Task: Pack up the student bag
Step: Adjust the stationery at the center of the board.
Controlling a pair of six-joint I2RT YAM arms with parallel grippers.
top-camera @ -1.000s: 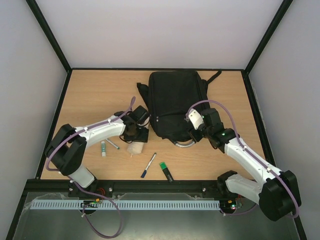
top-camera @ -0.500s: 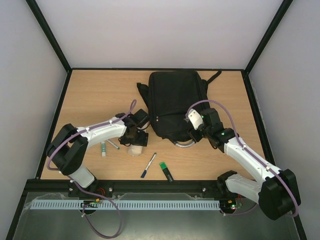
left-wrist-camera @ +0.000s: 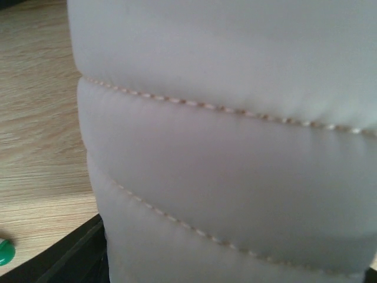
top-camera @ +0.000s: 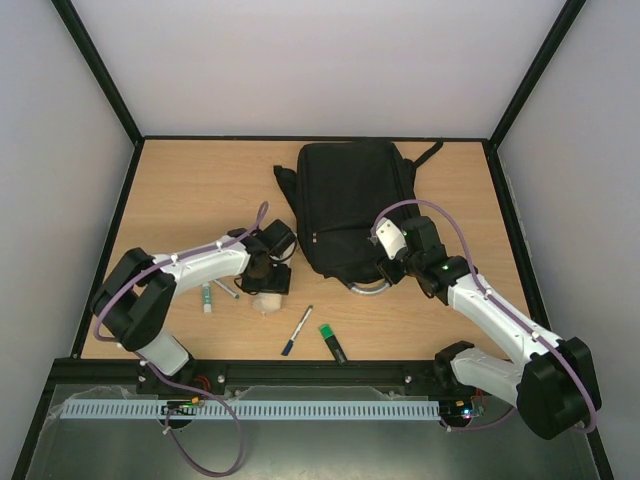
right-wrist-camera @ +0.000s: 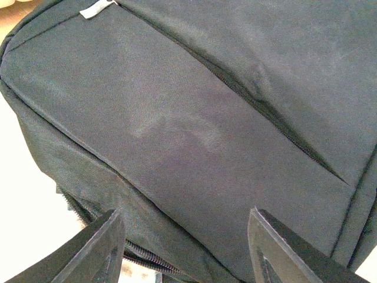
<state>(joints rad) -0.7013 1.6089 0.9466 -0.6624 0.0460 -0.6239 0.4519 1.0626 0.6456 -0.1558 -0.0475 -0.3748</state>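
The right gripper (right-wrist-camera: pixel 188 250) hung with its jaws spread wide and empty, just above the near end of the backpack (top-camera: pixel 350 195), whose black front pocket (right-wrist-camera: pixel 177 147) and zipper (right-wrist-camera: pixel 265 111) filled the space beneath its fingers (right-wrist-camera: pixel 97 247). The backpack's grey handle (top-camera: pixel 368 289) curved just beside that gripper, on its near side. The left gripper (top-camera: pixel 267 287) sat low over a padded cream pouch (left-wrist-camera: pixel 224 147); whether it had closed on the pouch could not be told. A pen (top-camera: pixel 297 330) and a green-capped marker (top-camera: pixel 332 342) lay on the table (top-camera: pixel 180 190) between the two grippers, nearer the arm bases.
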